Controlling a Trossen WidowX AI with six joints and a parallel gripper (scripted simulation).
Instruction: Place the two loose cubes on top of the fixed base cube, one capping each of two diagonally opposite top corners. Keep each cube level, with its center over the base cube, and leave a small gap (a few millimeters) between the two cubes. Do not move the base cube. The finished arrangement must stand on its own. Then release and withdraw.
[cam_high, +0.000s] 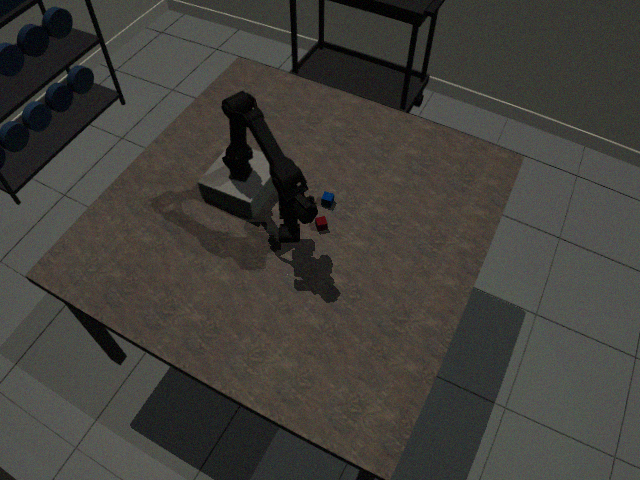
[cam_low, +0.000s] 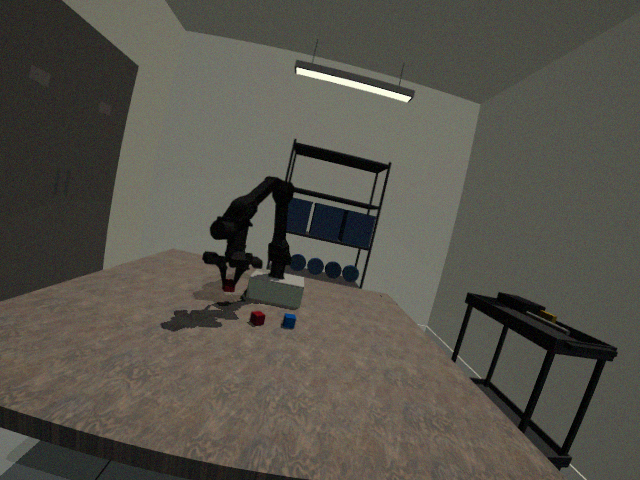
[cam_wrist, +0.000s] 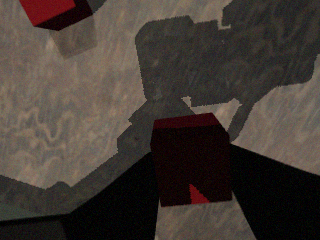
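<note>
My gripper (cam_low: 229, 281) (cam_wrist: 189, 156) is shut on a red cube (cam_low: 228, 287) (cam_wrist: 184, 165) and holds it above the table, in front of the arm's pedestal. In the top view the arm hides the held cube. A second red cube (cam_high: 321, 224) (cam_low: 257, 318) (cam_wrist: 48, 9) sits on the table, apart from the gripper, and is cut off at the top left of the wrist view. A blue cube (cam_high: 327, 199) (cam_low: 289, 321) sits on the table a short way from the second red cube, with a gap between them. Nothing rests on either table cube.
The arm stands on a pale block (cam_high: 235, 198) (cam_low: 275, 290) on the brown table (cam_high: 361, 310) (cam_low: 336, 392). The arm's shadow (cam_high: 314, 271) (cam_low: 193, 318) (cam_wrist: 170, 60) falls on the table. A black cart (cam_high: 356, 64) (cam_low: 527, 330) and a shelf rack (cam_low: 336, 198) stand beyond the table.
</note>
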